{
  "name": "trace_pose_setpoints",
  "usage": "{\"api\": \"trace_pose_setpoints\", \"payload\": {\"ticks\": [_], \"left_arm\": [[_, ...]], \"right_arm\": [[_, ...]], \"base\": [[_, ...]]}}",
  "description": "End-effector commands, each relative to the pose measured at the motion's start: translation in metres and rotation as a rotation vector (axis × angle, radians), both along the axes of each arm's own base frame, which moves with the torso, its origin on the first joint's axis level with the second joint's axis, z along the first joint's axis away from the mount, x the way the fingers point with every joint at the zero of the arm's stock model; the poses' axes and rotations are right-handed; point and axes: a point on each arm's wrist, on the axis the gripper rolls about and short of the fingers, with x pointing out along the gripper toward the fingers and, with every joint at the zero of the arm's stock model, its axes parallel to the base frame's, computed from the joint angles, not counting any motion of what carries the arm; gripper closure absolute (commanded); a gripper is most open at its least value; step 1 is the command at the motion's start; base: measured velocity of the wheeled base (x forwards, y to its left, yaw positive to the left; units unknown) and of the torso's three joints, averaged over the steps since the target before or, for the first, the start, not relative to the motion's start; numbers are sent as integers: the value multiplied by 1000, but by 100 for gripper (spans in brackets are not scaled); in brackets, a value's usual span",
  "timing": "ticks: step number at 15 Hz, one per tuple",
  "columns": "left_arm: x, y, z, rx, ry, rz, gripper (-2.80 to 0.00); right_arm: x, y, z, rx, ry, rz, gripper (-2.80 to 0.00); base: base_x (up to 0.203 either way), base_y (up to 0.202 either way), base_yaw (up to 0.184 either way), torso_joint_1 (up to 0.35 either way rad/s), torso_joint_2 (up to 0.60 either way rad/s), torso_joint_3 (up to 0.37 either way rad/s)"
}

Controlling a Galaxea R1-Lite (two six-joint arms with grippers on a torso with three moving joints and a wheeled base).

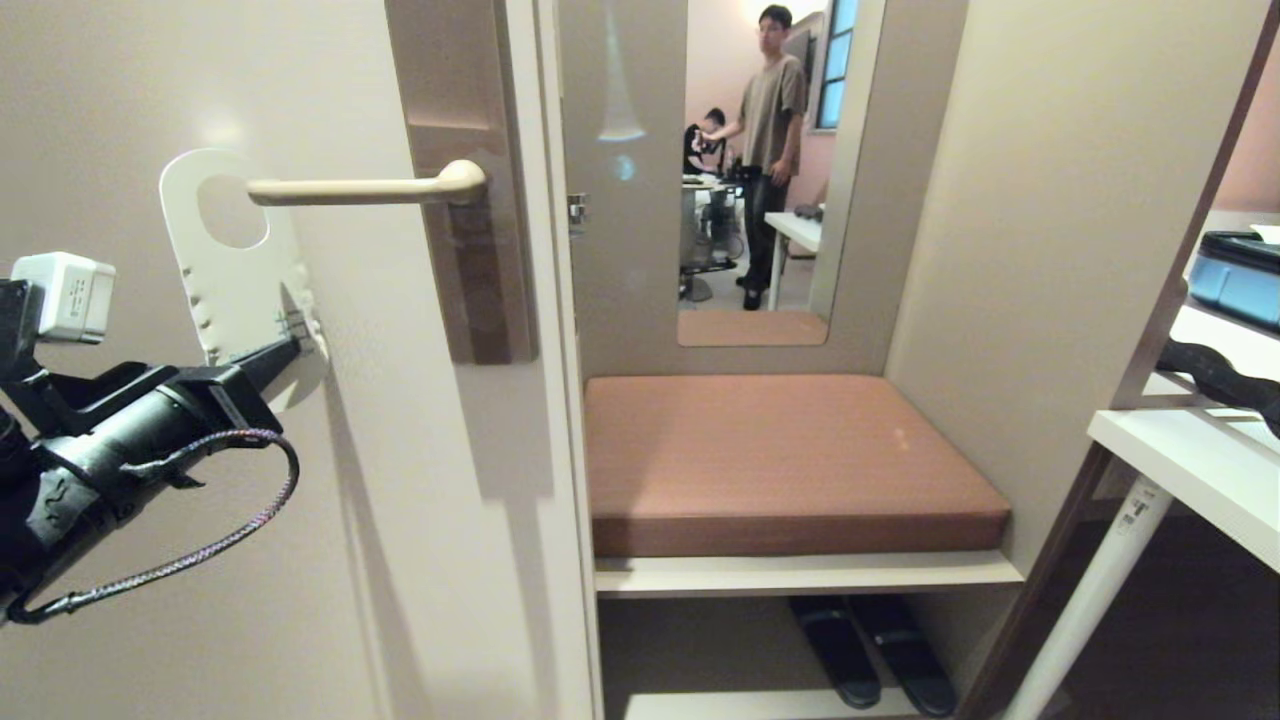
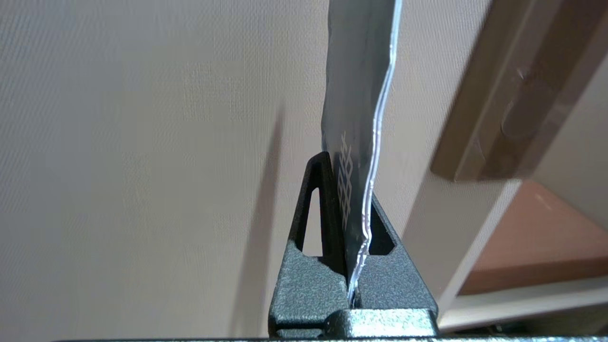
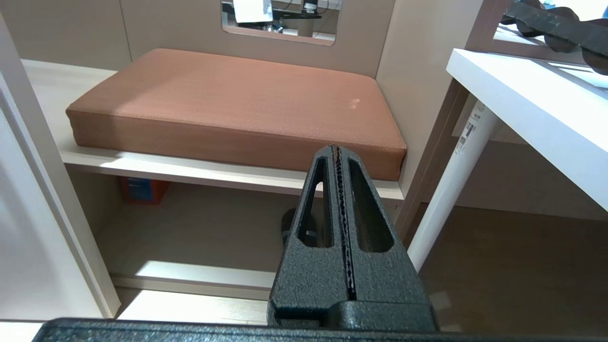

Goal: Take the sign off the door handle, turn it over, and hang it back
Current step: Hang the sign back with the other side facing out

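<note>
One arm working: left gripper [image 1: 292, 338] pinches the sign [image 1: 240, 270] at its lower edge, fingers clamped flat on the card. Left wrist view shows the same grip edge-on, sign [image 2: 358, 95] standing up out of the closed left gripper [image 2: 354, 223], its edge wavy, a pale lattice print on the face toward one finger. Sign is off the handle [image 1: 370, 188]: in the head view its hole sits just past the lever's free tip, tip overlapping the hole's rim in the picture, cannot tell if they touch. Card tilted a little, top leaning toward the robot's left, white face to the camera, a row of small marks down its left edge, text not readable. It is near the door [image 1: 150, 100], casting a shadow on it. Handle level, elbow at the brown plate [image 1: 480, 250].

Right gripper [image 3: 338, 213] closed on nothing, fingers pressed together, out of the head view; it points at a brown cushion [image 3: 228, 99] on a shelf bench [image 3: 190, 173], white table [image 3: 532, 104] beside.

Head view, right of the door: cushion [image 1: 780, 460] in a niche, mirror [image 1: 760, 170] above it showing a standing person and another seated behind. Two dark slippers [image 1: 870, 650] under the bench. White table [image 1: 1200, 460] at the far right with a blue case [image 1: 1235, 275] and a black object [image 1: 1220, 375] on it.
</note>
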Motion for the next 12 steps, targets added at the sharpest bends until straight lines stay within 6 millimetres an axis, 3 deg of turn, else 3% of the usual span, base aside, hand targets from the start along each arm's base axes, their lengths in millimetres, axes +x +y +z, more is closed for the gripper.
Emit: {"api": "trace_pose_setpoints", "payload": {"ticks": [1, 5, 12], "left_arm": [[12, -4, 3, -1, -10, -13, 0], [14, -18, 8, 2, -26, -69, 0], [6, -23, 8, 21, -34, -91, 0]], "right_arm": [[0, 0, 0, -1, 0, 0, 0], [0, 0, 0, -1, 0, 0, 0], [0, 0, 0, -1, 0, 0, 0]], "base": [[0, 0, 0, 0, 0, 0], [0, 0, 0, 0, 0, 0], [0, 0, 0, 0, 0, 0]]}}
